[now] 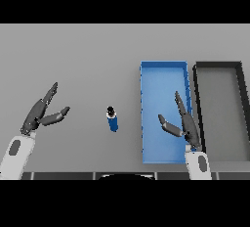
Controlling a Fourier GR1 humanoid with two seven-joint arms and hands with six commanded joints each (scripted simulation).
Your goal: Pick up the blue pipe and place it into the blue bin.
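Observation:
The blue pipe (113, 119) stands on end on the grey table, its dark ring-shaped end facing up, left of the blue bin (152, 84). My right hand (185, 123) is open over the blue bin, fingers straight and thumb spread toward the pipe; it does not touch the pipe. My left hand (40, 113) is open over the table to the left of the pipe, well apart from it.
A dark grey bin (219, 113) sits right beside the blue bin on its right. The grey table (73, 59) stretches wide behind and left of the pipe.

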